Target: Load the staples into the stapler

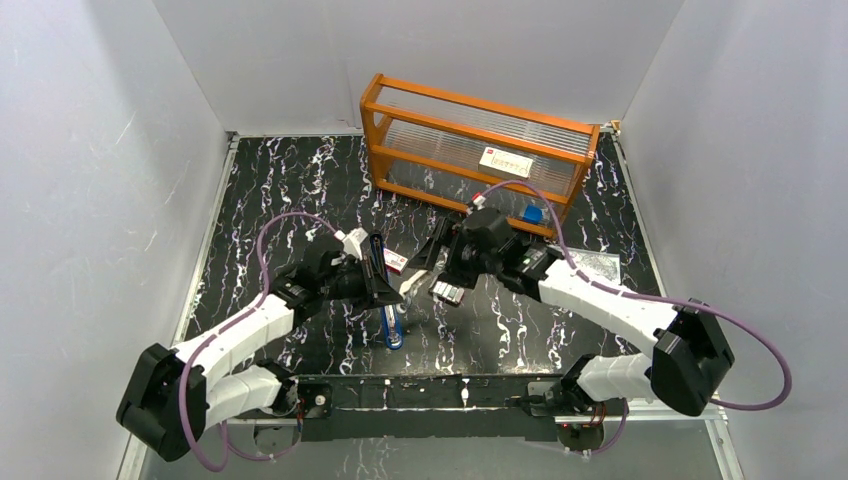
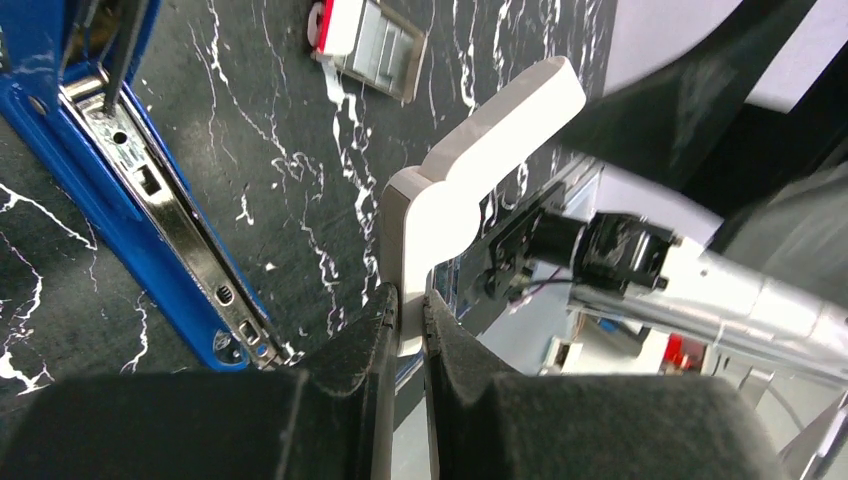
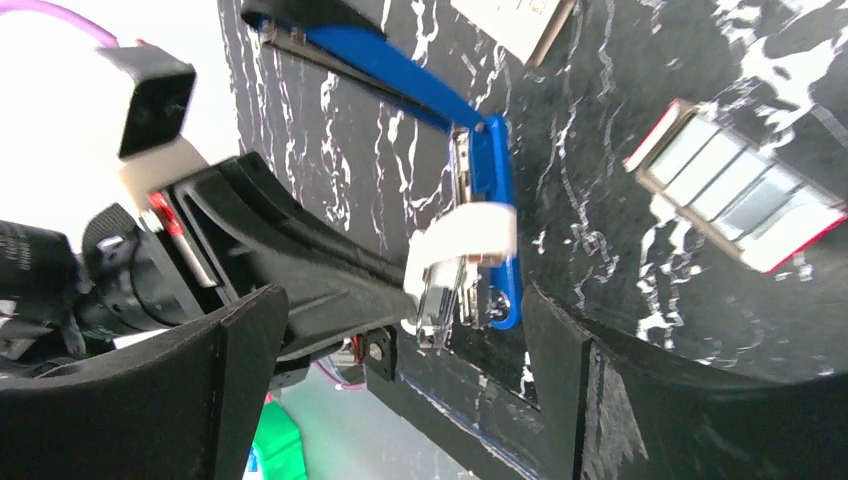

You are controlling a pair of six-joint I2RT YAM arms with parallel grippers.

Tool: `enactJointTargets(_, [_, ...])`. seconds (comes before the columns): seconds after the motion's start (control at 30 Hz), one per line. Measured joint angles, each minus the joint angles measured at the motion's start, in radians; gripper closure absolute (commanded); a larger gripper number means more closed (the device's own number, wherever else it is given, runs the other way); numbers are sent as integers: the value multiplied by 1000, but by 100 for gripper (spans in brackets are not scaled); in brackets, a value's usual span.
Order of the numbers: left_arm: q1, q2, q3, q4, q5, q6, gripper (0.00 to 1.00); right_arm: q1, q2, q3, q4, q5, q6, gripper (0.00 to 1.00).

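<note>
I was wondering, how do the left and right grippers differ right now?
The left gripper is shut, while the right gripper stands wide open. The left gripper pinches a white object; the right gripper holds nothing. Both are black, two-fingered, and close to the open blue stapler.

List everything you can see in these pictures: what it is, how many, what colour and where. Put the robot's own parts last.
stapler: one, blue with a metal channel, open on the table between the arms
staples: several strips, silvery, in a red-and-white box beside the stapler
white plastic piece: one, angled, in the left pincer
rack: one, orange, far side of the table
label card: one, white and red, on the rack
small blue object: one, by the rack's right end
table: one, black marbled
left pincer: shut on the white plastic piece
right pincer: open, to the right of the stapler
</note>
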Motion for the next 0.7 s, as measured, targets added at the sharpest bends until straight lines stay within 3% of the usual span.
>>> enactJointTargets(0.2, [0,-65,-2,39,-73,-101,100,144,21,-17,19,160,111,10])
enactJointTargets(0.33, [0,-86,-2,74,-78,-137,100,155,27,-33,73,229,137,16])
enactJointTargets(0.57, [0,-100,-38,133,-62,-197,100,158,69,-30,140,283,133,37])
enactJointTargets(0.7, [0,-105,-82,196,-27,-249,100,174,62,-36,172,333,133,41])
